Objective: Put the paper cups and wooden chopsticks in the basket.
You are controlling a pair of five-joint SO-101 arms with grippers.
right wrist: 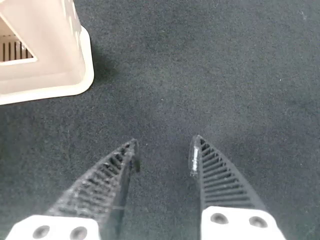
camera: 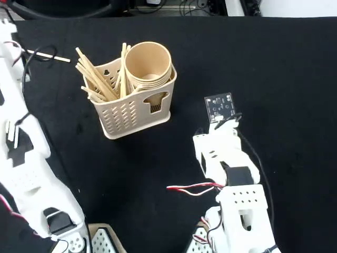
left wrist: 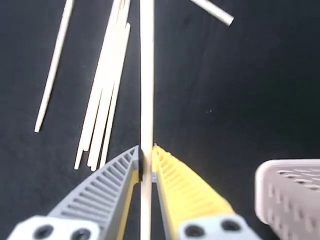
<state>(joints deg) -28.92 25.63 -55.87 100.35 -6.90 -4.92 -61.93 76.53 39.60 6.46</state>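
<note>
wooden chopstick being pinched by the left gripper, cups sitting in the basket

the left gripper is clenching a single wooden chopstick, its grey and yellow fingers pressing on the stick from both sides, and the stick is running straight out past the fingertips over the black cloth. a corner of the basket is showing just beside the yellow finger. farther from the basket than the held stick, a bundle of loose chopsticks is lying flat on the cloth, with one stray stick lying apart on its far side and a short stick end lying beyond the gripper tips

in the high view the basket is standing upright on the cloth. a nested stack of paper cups is sitting in its right compartment, and a bunch of chopsticks is leaning out of its left compartment, fanning away from the cups. to the left of the basket, by the left arm, one stick is showing against the cloth; i cannot tell whether this is the held one

the right gripper is hanging with its dark fingers spread apart, holding nothing, over the cloth, with a bottom corner of the basket showing near its tips. the right arm is sitting in front of the basket, to its right
</note>
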